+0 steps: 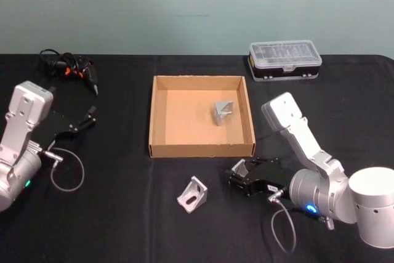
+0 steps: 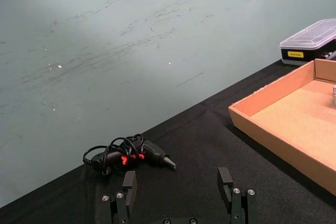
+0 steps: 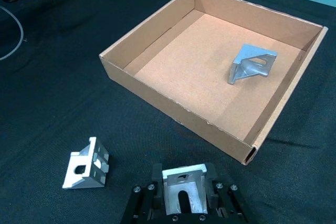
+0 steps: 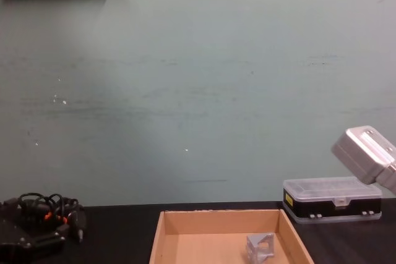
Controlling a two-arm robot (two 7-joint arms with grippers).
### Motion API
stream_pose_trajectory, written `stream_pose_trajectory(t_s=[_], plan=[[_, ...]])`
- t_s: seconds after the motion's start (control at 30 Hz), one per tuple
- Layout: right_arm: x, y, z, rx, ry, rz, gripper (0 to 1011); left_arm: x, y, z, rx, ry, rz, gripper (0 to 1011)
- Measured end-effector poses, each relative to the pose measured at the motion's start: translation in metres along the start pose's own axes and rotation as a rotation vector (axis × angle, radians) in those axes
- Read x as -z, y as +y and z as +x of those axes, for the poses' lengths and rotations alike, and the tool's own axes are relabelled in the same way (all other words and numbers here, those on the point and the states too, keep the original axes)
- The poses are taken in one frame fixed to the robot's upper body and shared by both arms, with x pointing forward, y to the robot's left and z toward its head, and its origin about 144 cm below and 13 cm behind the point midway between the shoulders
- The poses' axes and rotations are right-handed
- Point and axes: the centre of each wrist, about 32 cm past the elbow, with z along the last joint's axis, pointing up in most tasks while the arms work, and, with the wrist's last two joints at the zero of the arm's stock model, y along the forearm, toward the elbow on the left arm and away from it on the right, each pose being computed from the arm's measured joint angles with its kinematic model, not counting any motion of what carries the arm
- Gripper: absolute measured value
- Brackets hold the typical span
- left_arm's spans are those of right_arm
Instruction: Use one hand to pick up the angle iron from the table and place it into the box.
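While my left pincer (image 2: 177, 178) rests idle at the left of the worktop (image 1: 123, 214), fingers wide apart and holding nothing, the work lies with the right arm.

Findings, left to right:

1. One loose iron (image 1: 192, 194) stands on the worktop in front of the box (image 1: 202, 149), near its front wall and apart from it.
2. One boxed iron (image 1: 223, 112) lies on the box floor, towards the right wall.
3. My right pincer (image 1: 239, 175) is low over the worktop, just right of the loose iron and in front of the box's right front corner. It is closed narrow on a third piece, the held iron (image 3: 184, 192), with one finger against each side of it and a slotted face turned to the wrist camera.

Assessment: the held iron looks to be solid cast metal, so it should be stiff, not fragile, and weighty for its bulk. Its faces appear smooth, so I judge slip or twist in the grip the main risk. Clamping across the two flat sides, as now, seems the sound hold; the ribs and slot offer less even bearing. A low release should suffice, clear of the boxed iron.
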Motion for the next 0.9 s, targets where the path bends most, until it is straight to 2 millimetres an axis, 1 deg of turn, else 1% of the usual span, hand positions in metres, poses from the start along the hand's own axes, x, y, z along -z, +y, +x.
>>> stream_pose_trajectory(t_s=[0.03,0.07,0.37,0.53,0.7,0.73,0.9], plan=[[0.0,0.0,0.0,0.0,0.0,0.0,459,0.0,0.0,0.0,0.0,0.0,0.0,1011],[0.0,0.0,0.0,0.0,0.0,0.0,453,0.0,0.0,0.0,0.0,0.0,0.0,1011],[0.0,0.0,0.0,0.0,-0.001,0.001,452,0.0,0.0,0.0,0.0,0.0,0.0,1011],[-0.003,-0.008,-0.002,-0.03,-0.021,0.049,453,0.0,0.0,0.0,0.0,0.0,0.0,1011],[-0.016,-0.016,-0.006,-0.051,-0.061,0.101,452,0.0,0.0,0.0,0.0,0.0,0.0,1011],[-0.021,-0.018,-0.006,-0.055,-0.074,0.116,453,0.0,0.0,0.0,0.0,0.0,0.0,1011],[-0.041,-0.017,-0.002,-0.067,-0.099,0.147,452,0.0,0.0,0.0,0.0,0.0,0.0,1011]])
